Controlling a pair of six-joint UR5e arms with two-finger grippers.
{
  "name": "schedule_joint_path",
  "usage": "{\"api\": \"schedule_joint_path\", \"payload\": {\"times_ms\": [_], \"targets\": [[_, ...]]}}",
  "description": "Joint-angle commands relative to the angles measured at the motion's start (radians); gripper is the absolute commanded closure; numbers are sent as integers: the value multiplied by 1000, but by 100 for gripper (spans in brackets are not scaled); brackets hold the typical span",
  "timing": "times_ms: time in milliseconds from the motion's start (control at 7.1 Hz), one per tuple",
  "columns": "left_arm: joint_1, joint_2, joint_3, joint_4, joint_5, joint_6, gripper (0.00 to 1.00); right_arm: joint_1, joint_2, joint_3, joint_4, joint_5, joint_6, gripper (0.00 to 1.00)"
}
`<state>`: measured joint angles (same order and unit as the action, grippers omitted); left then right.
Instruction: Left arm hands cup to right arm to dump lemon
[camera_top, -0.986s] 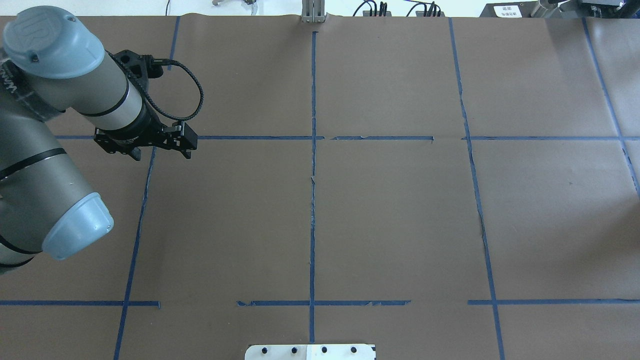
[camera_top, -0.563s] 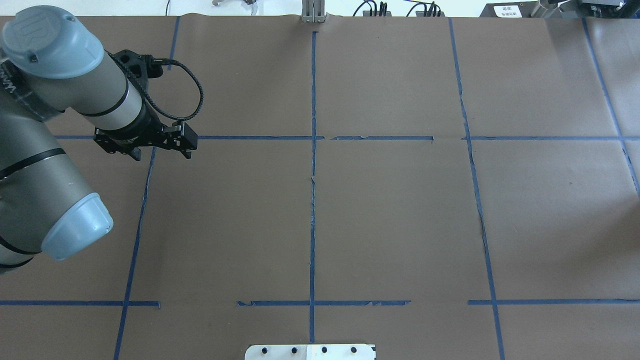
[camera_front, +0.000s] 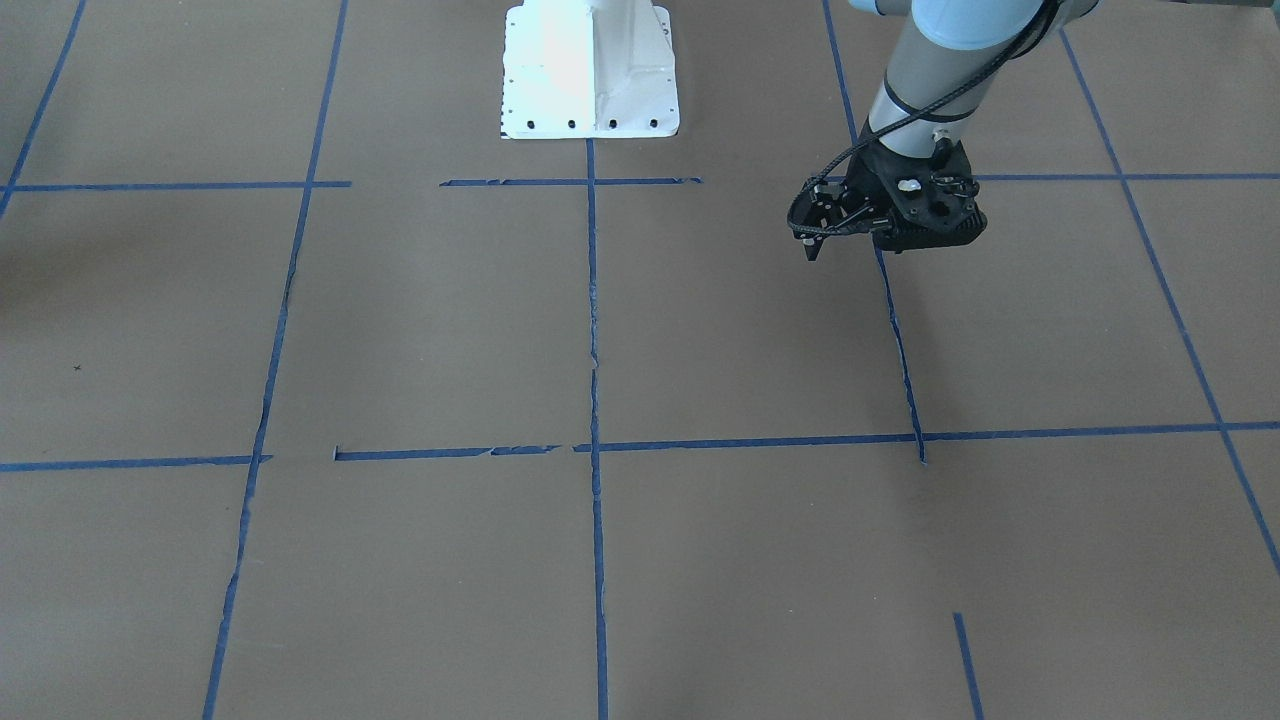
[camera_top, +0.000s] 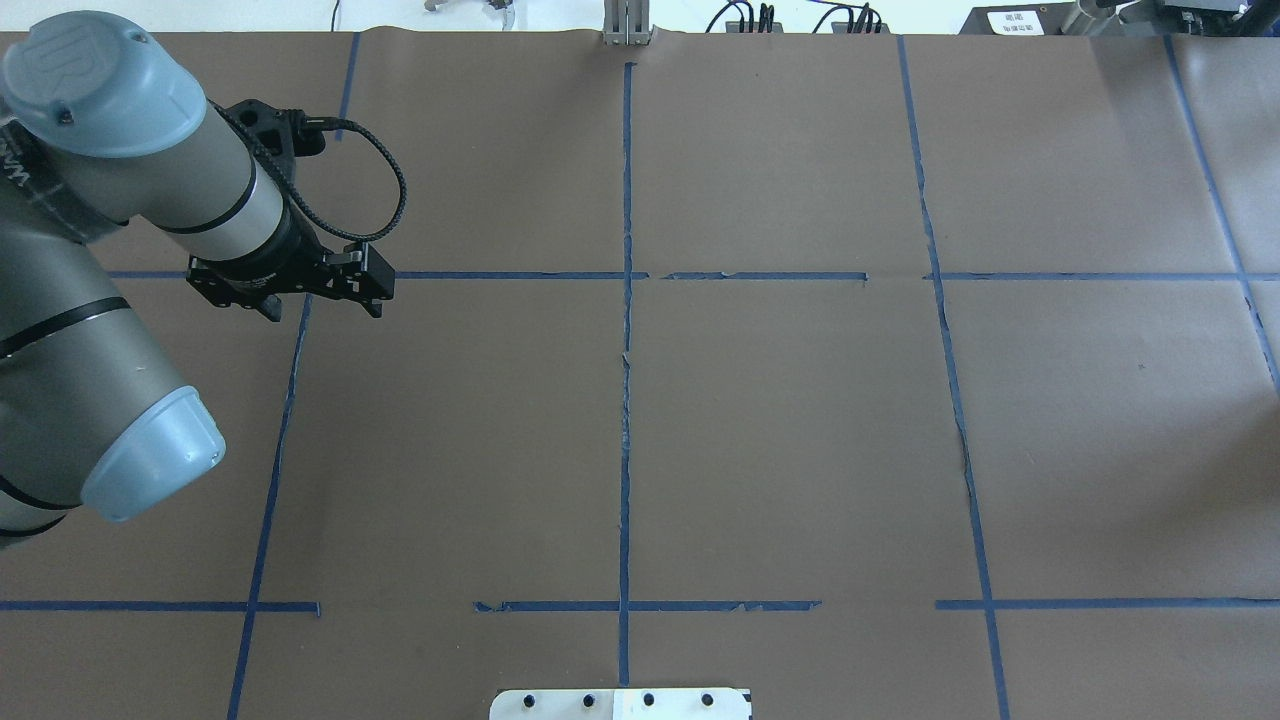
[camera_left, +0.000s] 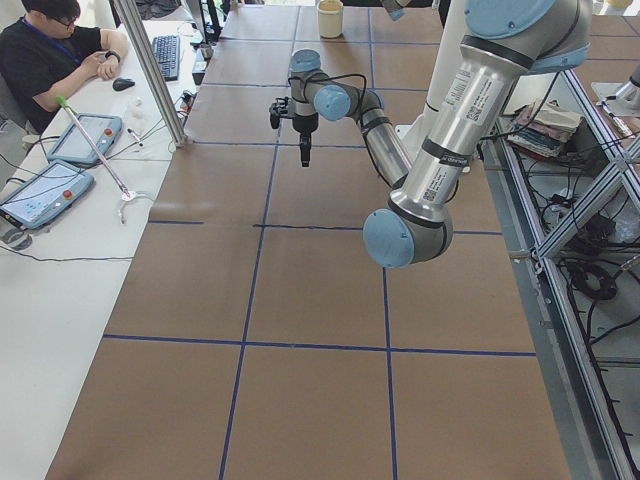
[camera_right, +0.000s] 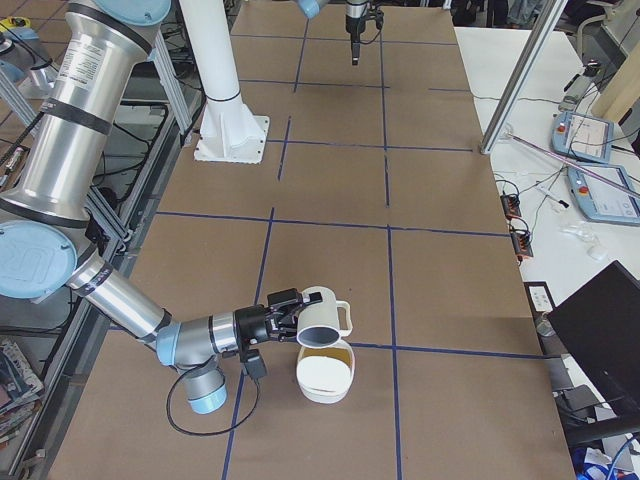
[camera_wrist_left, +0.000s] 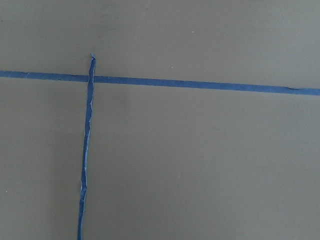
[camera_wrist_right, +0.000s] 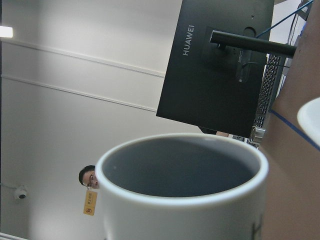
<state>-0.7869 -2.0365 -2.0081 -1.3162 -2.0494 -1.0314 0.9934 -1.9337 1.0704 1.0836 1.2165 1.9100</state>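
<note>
The white cup (camera_right: 322, 318) lies tilted on its side in the air, mouth toward the camera, at the tip of the right gripper (camera_right: 283, 318); I cannot tell whether its jaws are shut. The cup hangs just over a white bowl (camera_right: 322, 385), where a yellowish patch shows under its mouth. In the right wrist view the cup (camera_wrist_right: 180, 200) fills the lower middle of the frame, its grey inside empty, with no fingers in sight. The left gripper (camera_top: 325, 310) is open and empty, pointing down over a tape crossing at the table's left; it also shows in the front view (camera_front: 855, 250).
The white base plate (camera_front: 590, 70) stands at the robot's side of the table. The bowl's rim (camera_wrist_right: 312, 120) shows at the right wrist view's edge. A side desk with tablets (camera_left: 60, 170) and a seated person (camera_left: 50, 50) lies beyond the far edge. A black monitor (camera_wrist_right: 220, 65) stands beyond the table's right end.
The left arm has barely shifted and its gripper stays in the same place over the tape crossing.
</note>
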Motion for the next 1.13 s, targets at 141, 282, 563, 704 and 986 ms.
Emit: {"api": "schedule_joint_path", "payload": {"times_ms": [141,282,563,704,986], "targets": [[3,-4,-3,-3,3,4,0,-1,-2,29,-129,64,-491,100],[8,-20,-8,-9,67,2,0,2,-4,87,-216,83,-632,100],[11,-78,-12,-9,95,-13,0,10,-2,195,-350,153,-875,100],[11,-83,-20,-11,94,-22,0,10,-2,250,-396,200,-954,100],[6,-99,-43,-26,94,-24,0,10,1,504,-662,283,-962,98]]}}
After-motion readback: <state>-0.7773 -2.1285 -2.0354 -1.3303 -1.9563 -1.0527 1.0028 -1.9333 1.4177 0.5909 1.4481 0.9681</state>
